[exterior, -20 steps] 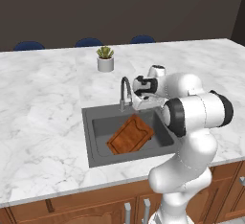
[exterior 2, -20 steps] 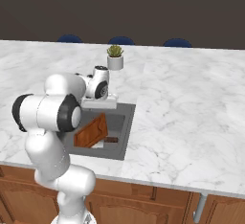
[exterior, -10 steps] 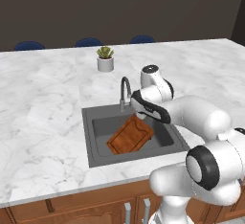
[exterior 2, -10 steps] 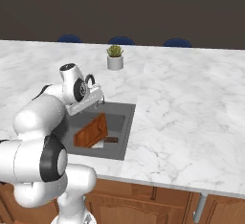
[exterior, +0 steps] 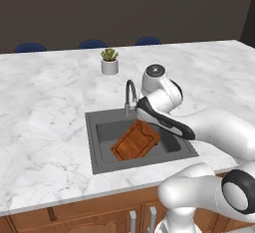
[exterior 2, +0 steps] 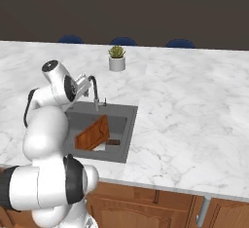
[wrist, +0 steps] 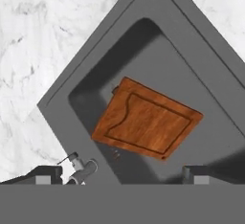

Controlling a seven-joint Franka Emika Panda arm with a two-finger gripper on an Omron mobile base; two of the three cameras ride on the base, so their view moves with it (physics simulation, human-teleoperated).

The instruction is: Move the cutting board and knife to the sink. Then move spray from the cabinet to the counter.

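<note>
white marble counter (exterior: 45,122) with grey veins runs round a dark grey sink (exterior: 97,152), and the reddish-brown cutting board (exterior: 135,141) lies tilted inside the basin, one edge propped up. beneath its raised side a dark wooden handle of the knife (exterior 2: 112,142) pokes out over the basin floor, with the curved faucet (exterior: 130,95) at the back rim and a small potted plant (exterior: 109,61) further back on the marble. above the basin hangs the gripper (wrist: 122,173), its two dark tips spread wide apart with nothing between them.
</note>
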